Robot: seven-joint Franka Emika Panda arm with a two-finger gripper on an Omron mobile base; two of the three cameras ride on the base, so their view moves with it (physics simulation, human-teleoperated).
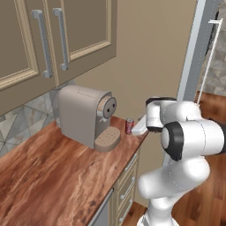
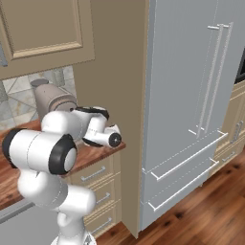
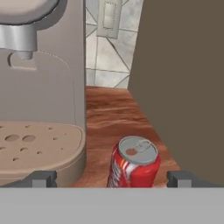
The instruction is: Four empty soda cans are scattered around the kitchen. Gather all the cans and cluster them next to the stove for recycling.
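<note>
Small red cylindrical soda can (image 3: 132,162) with silver top standing upright on reddish wooden desk (image 1: 53,176), just beside beige coffee machine (image 1: 86,115); hand (image 3: 111,179) hovering with fingers spread apart, flanking can

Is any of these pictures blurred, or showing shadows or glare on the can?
Hand view: sharp, red soda can evenly lit, soft sheen on its silver top, no harsh glare. Left base view: can small and slightly soft beside the coffee machine. Right base view: flat lighting on the refrigerator.
</note>
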